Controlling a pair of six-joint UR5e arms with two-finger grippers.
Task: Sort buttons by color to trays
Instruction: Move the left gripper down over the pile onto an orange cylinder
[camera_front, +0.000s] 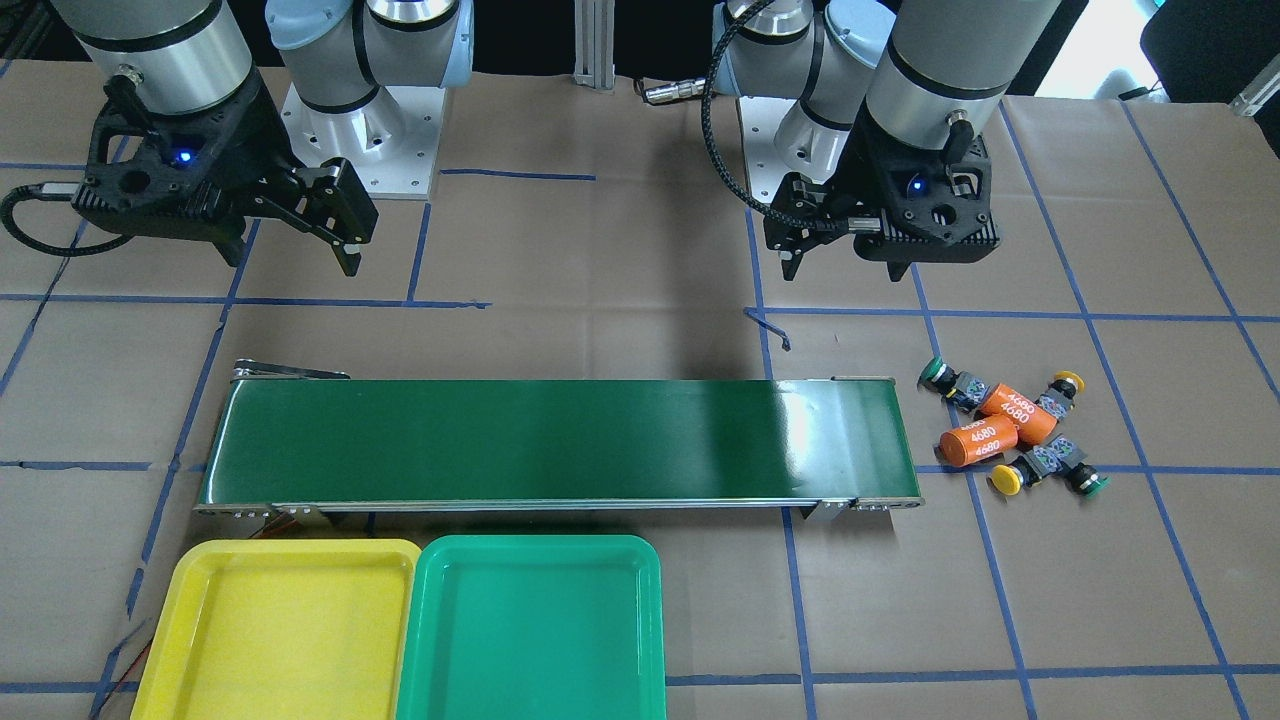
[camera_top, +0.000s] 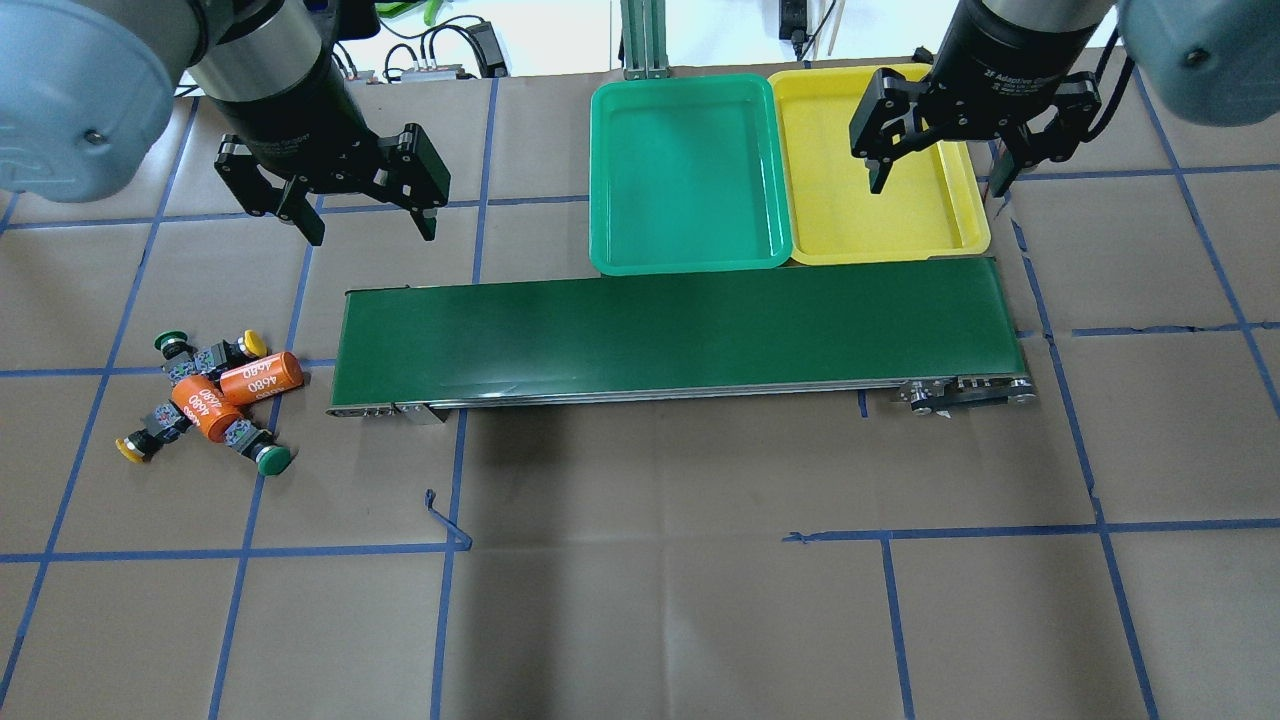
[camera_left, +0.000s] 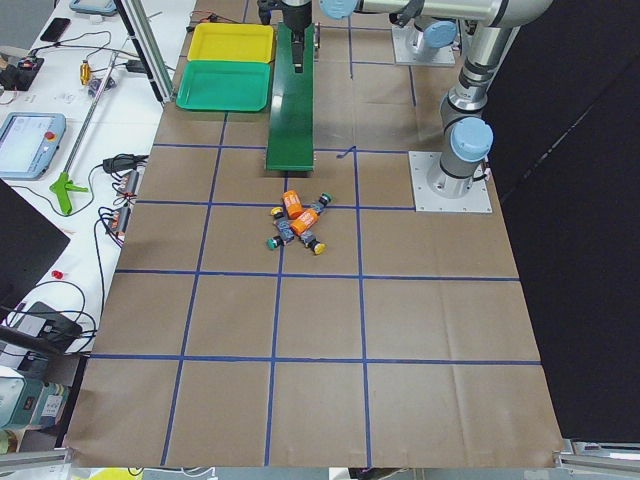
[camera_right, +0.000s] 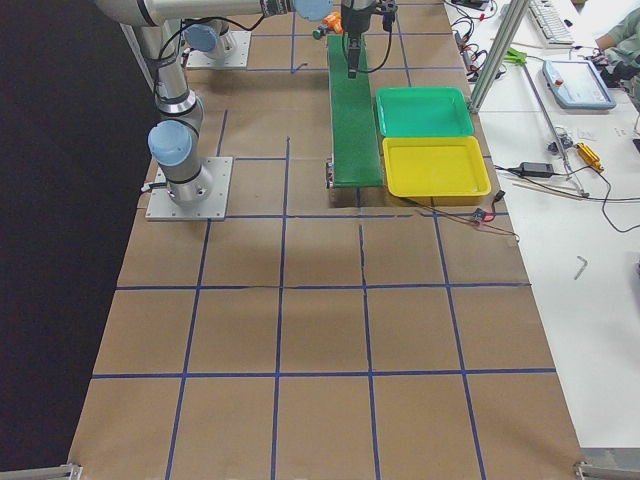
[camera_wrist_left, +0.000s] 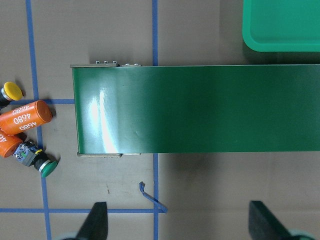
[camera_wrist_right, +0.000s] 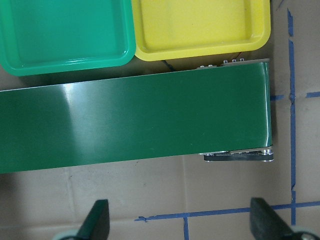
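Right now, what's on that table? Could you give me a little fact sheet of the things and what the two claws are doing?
buttons: two yellow-capped, two green-capped, clustered on the table past the belt's end on the robot's left
orange cylinders: two, lying among them
green tray: empty
yellow tray: empty, right beside the green one
belt: nothing on it
left gripper: open, empty, raised
right gripper: open, empty, raised

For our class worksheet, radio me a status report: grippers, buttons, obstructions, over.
Left gripper open, right gripper open, both empty. Four buttons heaped with two orange cylinders beside belt end. Trays empty.
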